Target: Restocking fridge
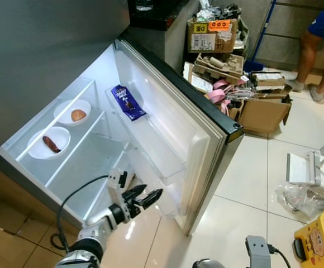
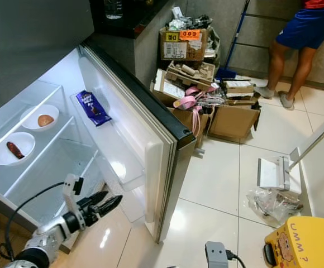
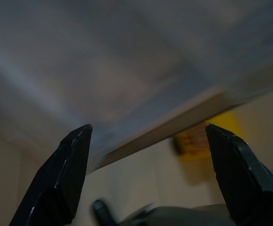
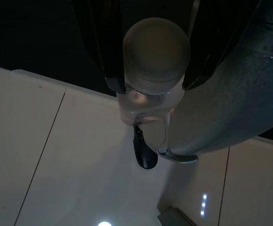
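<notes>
**Fridge open, left end effector spread at the door, right one clamped on a bottle**

Left eye view: the fridge (image 1: 50, 67) stands open, its door (image 1: 173, 128) swung wide toward the tiled floor (image 1: 251, 178). Two white plates sit on the shelves, the upper plate (image 1: 72, 111) bearing a round brownish item, the lower plate (image 1: 48, 143) a dark elongated one. A blue snack packet (image 1: 128, 102) leans in an upper door bin. The left end effector (image 1: 145, 199) hovers low, near the bottom door bin, its two black fingers parted and holding nothing. Cardboard boxes (image 1: 262, 109) crowd the floor beyond the door, and a person's legs (image 1: 318, 61) stand behind them.

Right eye view: the same scene, with a yellow box (image 2: 304, 243) at the lower corner and a crumpled plastic bag (image 2: 271, 202) on the tiles near it.

Left wrist view: blurred; the two fingertips (image 3: 70, 165) stand wide apart with nothing between them, a yellow blur showing beyond.

Right wrist view: the right end effector (image 4: 153, 87) grips a clear bottle (image 4: 155, 70), its rounded end facing the camera, above pale floor tiles.
</notes>
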You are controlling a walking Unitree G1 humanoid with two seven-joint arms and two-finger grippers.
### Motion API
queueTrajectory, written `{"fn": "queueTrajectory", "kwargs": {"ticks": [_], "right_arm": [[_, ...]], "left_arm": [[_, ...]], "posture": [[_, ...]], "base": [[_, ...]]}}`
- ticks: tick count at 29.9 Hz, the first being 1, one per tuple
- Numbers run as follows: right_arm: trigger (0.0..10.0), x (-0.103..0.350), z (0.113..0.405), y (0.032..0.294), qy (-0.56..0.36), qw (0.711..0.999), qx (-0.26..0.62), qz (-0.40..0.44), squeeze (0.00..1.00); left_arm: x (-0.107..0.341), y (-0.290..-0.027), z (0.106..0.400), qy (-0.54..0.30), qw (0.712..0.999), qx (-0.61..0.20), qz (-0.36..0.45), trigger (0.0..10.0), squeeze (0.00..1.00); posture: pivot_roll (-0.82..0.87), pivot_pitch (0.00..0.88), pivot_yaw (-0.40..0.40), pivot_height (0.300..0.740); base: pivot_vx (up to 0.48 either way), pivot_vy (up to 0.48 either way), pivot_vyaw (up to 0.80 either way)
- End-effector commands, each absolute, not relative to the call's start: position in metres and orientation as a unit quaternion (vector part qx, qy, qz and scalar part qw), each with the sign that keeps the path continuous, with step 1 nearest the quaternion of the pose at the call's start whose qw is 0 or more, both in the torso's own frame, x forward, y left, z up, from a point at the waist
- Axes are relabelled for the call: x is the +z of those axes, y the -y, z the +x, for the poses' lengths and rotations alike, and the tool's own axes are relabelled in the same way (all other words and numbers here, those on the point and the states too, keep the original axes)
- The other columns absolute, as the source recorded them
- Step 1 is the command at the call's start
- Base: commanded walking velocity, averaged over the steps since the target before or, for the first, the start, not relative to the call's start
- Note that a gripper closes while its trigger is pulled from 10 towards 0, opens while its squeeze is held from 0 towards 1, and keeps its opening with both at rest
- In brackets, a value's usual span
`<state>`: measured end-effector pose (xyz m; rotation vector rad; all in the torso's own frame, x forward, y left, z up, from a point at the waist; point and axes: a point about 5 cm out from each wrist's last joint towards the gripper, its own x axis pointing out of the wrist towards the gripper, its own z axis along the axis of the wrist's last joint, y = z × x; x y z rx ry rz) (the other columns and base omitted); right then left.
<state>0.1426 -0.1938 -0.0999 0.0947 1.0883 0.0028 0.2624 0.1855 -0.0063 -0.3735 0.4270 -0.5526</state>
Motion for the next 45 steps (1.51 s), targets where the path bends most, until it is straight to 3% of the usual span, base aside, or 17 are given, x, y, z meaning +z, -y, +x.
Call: {"fn": "queueTrajectory", "kwargs": {"ticks": [1,7,8,10,17,26,32,38,40,45], "right_arm": [[10.0,-0.1,0.142,0.194,-0.516,0.855,-0.001,0.046,0.0],[10.0,-0.1,0.142,0.194,-0.516,0.855,-0.001,0.045,0.0],[10.0,-0.1,0.142,0.195,-0.516,0.855,-0.001,0.044,0.0],[10.0,-0.1,0.142,0.196,-0.515,0.856,-0.001,0.044,0.0],[10.0,-0.099,0.143,0.197,-0.514,0.857,-0.002,0.043,0.0],[10.0,-0.099,0.143,0.197,-0.514,0.857,-0.003,0.042,0.0],[10.0,-0.099,0.143,0.197,-0.514,0.857,-0.001,0.042,0.0],[10.0,-0.099,0.143,0.197,-0.514,0.857,-0.001,0.042,0.0],[10.0,-0.099,0.143,0.197,-0.514,0.857,-0.002,0.041,0.0],[10.0,-0.099,0.143,0.199,-0.514,0.857,-0.003,0.04,0.0]], "left_arm": [[-0.009,-0.199,0.262,-0.219,0.938,-0.221,-0.152,10.0,0.0],[0.004,-0.204,0.276,-0.18,0.959,-0.171,-0.136,10.0,0.0],[0.016,-0.194,0.289,-0.136,0.966,-0.177,-0.133,10.0,0.0],[0.034,-0.166,0.302,-0.08,0.957,-0.231,-0.158,10.0,0.0],[0.049,-0.134,0.312,-0.046,0.943,-0.28,-0.175,10.0,0.0],[0.051,-0.119,0.313,-0.046,0.938,-0.295,-0.175,10.0,0.0],[0.043,-0.084,0.296,-0.066,0.904,-0.384,-0.175,10.0,0.0],[0.041,-0.066,0.288,-0.072,0.884,-0.426,-0.177,10.0,0.0],[0.043,-0.044,0.281,-0.073,0.862,-0.467,-0.182,10.0,0.0],[0.043,-0.046,0.281,-0.077,0.864,-0.465,-0.18,10.0,0.0]], "posture": [[-0.04,0.088,-0.004,0.74],[-0.04,0.089,-0.007,0.74],[-0.04,0.089,-0.008,0.74],[-0.04,0.089,-0.01,0.74],[-0.04,0.087,-0.009,0.74],[-0.04,0.087,-0.01,0.74],[-0.04,0.087,-0.01,0.74],[-0.04,0.086,-0.01,0.74],[-0.05,0.085,-0.009,0.74],[-0.05,0.083,-0.01,0.74]], "base": [[0.0,0.0,0.0],[0.0,0.0,0.0],[0.0,0.0,0.0],[0.0,0.0,0.0],[0.0,0.0,0.0],[0.0,-0.231,0.0],[0.0,-0.469,0.0],[0.0,-0.423,0.0],[0.0,0.0,0.0],[0.0,0.0,0.0]]}}
